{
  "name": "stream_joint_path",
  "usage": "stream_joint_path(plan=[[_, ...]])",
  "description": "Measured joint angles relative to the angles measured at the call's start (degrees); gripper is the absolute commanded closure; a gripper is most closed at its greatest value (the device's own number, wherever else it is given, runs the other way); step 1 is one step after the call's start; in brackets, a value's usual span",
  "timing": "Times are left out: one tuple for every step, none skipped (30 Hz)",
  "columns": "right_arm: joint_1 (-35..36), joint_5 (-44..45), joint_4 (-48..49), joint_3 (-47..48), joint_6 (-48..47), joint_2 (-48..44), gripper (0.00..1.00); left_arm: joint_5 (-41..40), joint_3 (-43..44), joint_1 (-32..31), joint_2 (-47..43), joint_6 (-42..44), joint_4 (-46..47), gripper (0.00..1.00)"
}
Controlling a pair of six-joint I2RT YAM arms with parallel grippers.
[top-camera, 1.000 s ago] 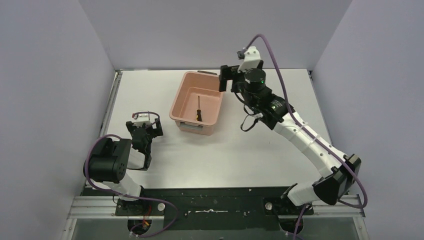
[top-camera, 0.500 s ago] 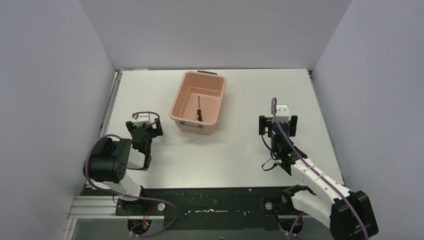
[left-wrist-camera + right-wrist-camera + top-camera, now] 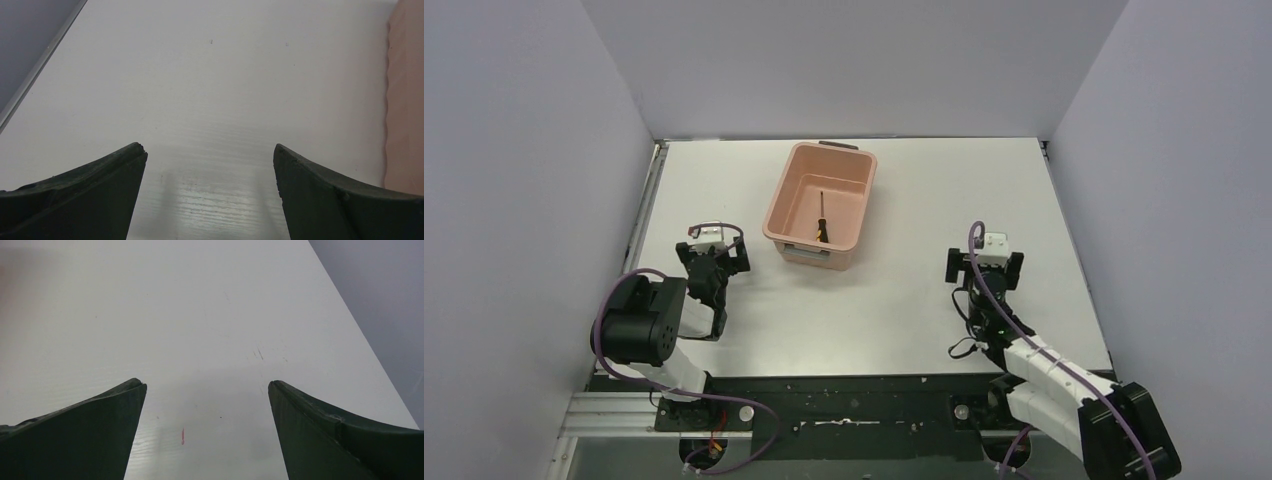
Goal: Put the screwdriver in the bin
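Note:
The salmon-pink bin [image 3: 849,196] stands at the middle back of the white table. Inside it, on the floor near the front end, lies the screwdriver [image 3: 821,221] with its yellow-and-black handle toward me. My left gripper [image 3: 712,252] rests low at the left, open and empty, with the bin's side [image 3: 406,100] at its right edge. My right gripper [image 3: 985,264] sits folded back near the right front, open, nothing between its fingers [image 3: 90,435]; only bare table shows beneath it.
Grey walls close the table on the left, back and right. A metal rail [image 3: 646,215] runs along the left table edge. A small red mark [image 3: 182,436] is on the table under the right gripper.
The right arm has pulled back from beside the bin's far right corner to a folded pose near the right front, jaws staying open. The left arm and the screwdriver have not moved.

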Motion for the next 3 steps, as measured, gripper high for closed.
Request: stream_joint_path(plan=[[-0.02,0.09,0.61,0.00,0.00,-0.13,0.00,0.00,0.00,0.00,0.00,0.00,0.00,0.03],[0.00,0.22,1.11,0.00,0.00,-0.15,0.00,0.00,0.00,0.00,0.00,0.00,0.00,0.03],[0.00,0.26,1.55,0.00,0.00,-0.15,0.00,0.00,0.00,0.00,0.00,0.00,0.00,0.03]])
